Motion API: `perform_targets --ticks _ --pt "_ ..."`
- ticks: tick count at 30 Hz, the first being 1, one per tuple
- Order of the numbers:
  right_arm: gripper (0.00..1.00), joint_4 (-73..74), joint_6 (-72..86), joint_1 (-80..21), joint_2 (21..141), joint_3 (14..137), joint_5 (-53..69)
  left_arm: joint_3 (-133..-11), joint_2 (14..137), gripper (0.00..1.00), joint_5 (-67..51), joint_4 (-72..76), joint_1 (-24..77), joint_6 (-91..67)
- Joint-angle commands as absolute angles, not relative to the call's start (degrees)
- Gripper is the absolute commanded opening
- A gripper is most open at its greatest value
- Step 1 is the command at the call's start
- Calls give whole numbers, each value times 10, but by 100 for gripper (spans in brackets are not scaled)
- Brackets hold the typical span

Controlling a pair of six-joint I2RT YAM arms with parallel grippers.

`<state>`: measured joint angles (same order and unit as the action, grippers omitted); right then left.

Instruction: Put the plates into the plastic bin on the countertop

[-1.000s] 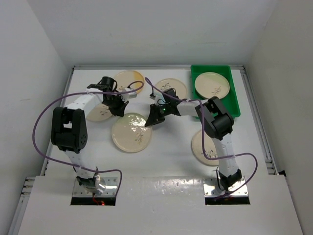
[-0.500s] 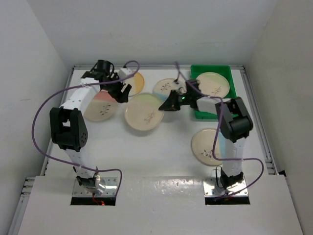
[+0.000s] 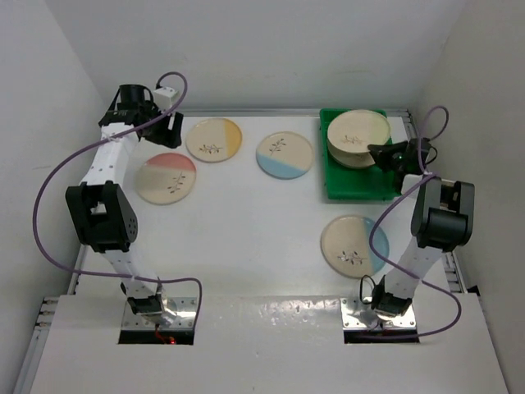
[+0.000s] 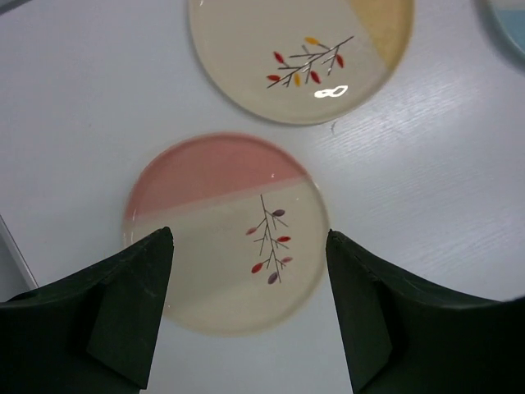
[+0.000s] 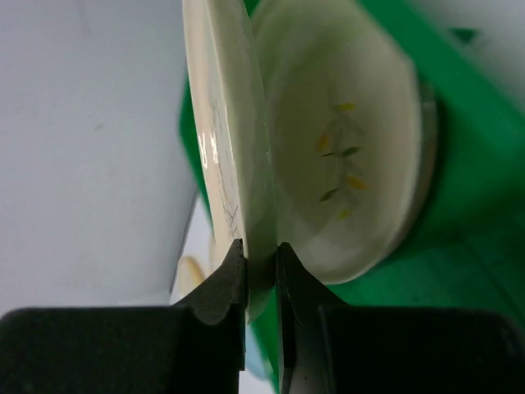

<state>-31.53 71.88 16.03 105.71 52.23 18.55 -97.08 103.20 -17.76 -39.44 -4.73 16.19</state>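
My right gripper [image 3: 380, 153] [image 5: 261, 256] is shut on the rim of a cream plate [image 3: 358, 129] [image 5: 223, 123] and holds it tilted over the green plastic bin [image 3: 361, 187] [image 5: 467, 271]. Under it another plate [image 5: 349, 156] lies in the bin. My left gripper [image 3: 152, 123] [image 4: 249, 271] hangs open and empty above the far left of the countertop [image 3: 262, 222], over a pink-segment plate [image 3: 166, 177] [image 4: 225, 234]. On the countertop also lie a yellow-segment plate [image 3: 214, 139] [image 4: 299, 57], a blue-segment plate [image 3: 285, 153] and a second blue-segment plate [image 3: 353, 245].
White walls close in the countertop on the left, back and right. A raised rim [image 3: 246, 112] runs along its far edge. Purple cables [image 3: 57, 189] loop from both arms. The bin stands in the far right corner.
My right gripper carried its plate from the table's middle to over the bin. My left gripper opened and drew back from the middle to the far left corner.
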Motion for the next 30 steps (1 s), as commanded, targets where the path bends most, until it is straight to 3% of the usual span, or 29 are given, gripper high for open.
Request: perform_targets --ticks 1,9,16,20,25,27,30 --pt "0 -386 762 149 1068 554 149 -949 1019 77 -154 -371 -56 139" --pt "0 -289 709 144 1091 586 106 -910 1034 77 -99 -351 -144 94" --pt "52 -78 628 127 1092 648 68 -904 1128 80 -78 -351 -216 64" --pt "56 30 556 112 1086 681 26 -933 1188 80 -105 -356 -241 64" --pt "58 61 507 104 1053 687 3 -944 1230 80 -173 -367 -241 90" --pt "58 71 476 91 1030 687 2 -944 1249 75 -179 -373 -236 91" --pt "58 85 419 70 1000 682 -29 -949 1280 58 -155 -380 -223 91"
